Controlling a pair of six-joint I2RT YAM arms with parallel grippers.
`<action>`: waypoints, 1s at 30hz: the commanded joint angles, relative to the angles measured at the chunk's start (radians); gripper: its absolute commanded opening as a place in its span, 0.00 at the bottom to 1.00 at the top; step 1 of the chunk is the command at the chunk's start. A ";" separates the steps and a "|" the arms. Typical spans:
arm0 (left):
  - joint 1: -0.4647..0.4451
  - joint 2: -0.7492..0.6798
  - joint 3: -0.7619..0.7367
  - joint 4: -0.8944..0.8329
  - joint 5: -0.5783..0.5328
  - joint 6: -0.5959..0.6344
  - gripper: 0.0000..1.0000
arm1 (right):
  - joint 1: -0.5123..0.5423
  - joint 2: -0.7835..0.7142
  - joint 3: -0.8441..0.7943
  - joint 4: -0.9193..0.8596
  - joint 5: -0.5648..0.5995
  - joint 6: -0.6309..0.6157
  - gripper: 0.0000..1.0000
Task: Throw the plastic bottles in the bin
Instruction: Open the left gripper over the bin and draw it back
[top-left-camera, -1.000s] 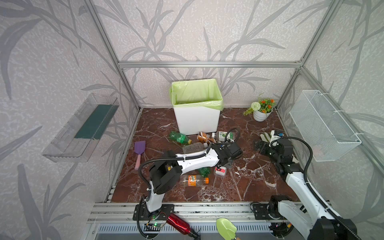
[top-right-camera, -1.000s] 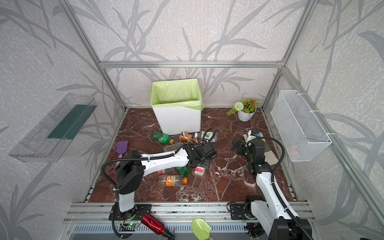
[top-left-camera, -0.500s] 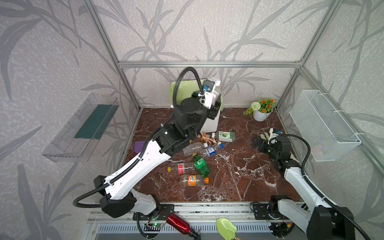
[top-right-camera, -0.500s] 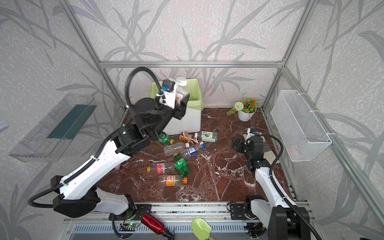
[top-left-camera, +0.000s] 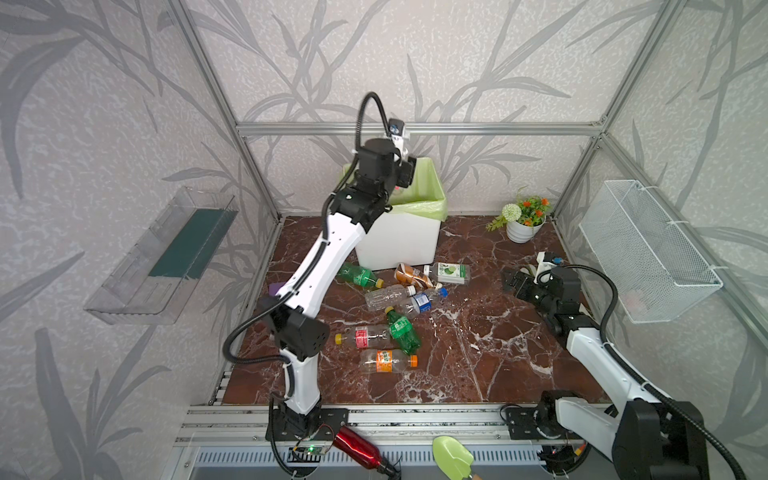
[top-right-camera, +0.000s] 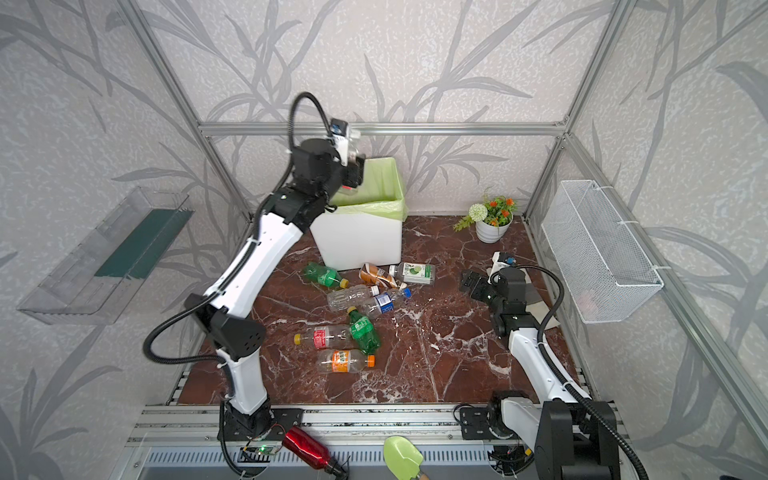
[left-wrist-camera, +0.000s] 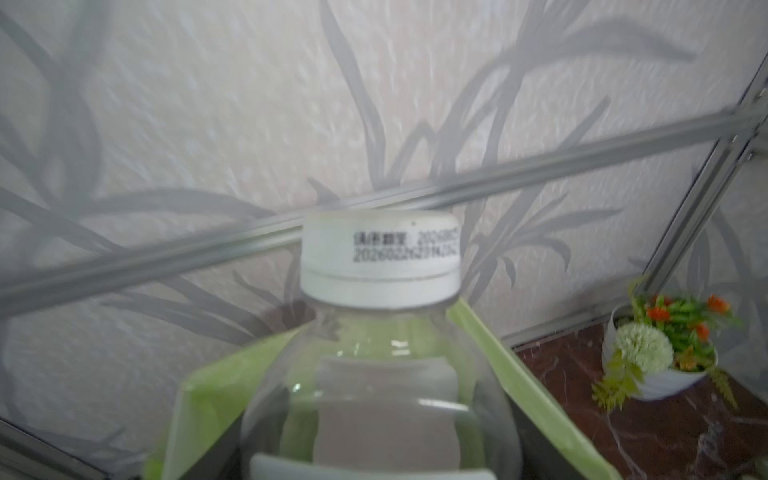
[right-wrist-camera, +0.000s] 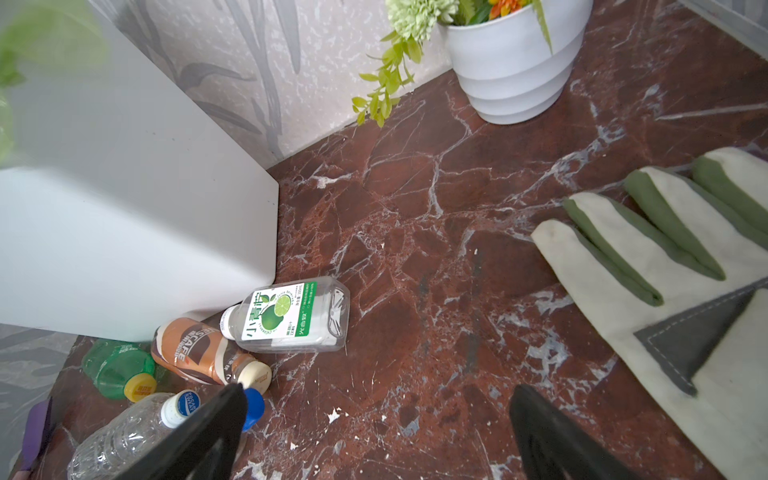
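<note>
Labels | brown bottle (right-wrist-camera: 193, 353): NESCAFE | white cap (left-wrist-camera: 380, 259): digits starting 2026

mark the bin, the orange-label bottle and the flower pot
bin (top-left-camera: 401, 243), in a top view, on its white front
orange-label bottle (top-left-camera: 385, 360), in a top view, on its label
flower pot (top-left-camera: 521, 233), in a top view, on its white side

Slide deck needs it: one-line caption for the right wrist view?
Open right hand over marble floor, bottles clustered beside white bin, glove nearby.

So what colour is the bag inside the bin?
Light green; the bag shows best in a top view.
</note>
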 joint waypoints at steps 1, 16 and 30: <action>-0.033 -0.087 0.028 0.005 -0.027 0.014 0.99 | -0.005 0.006 0.053 -0.004 -0.029 -0.006 0.99; -0.060 -0.377 -0.248 0.273 -0.116 0.159 0.99 | -0.003 -0.005 0.019 0.012 -0.081 0.030 0.99; -0.070 -0.825 -1.058 0.505 -0.286 -0.041 0.99 | 0.139 0.080 0.046 -0.003 0.007 0.100 0.98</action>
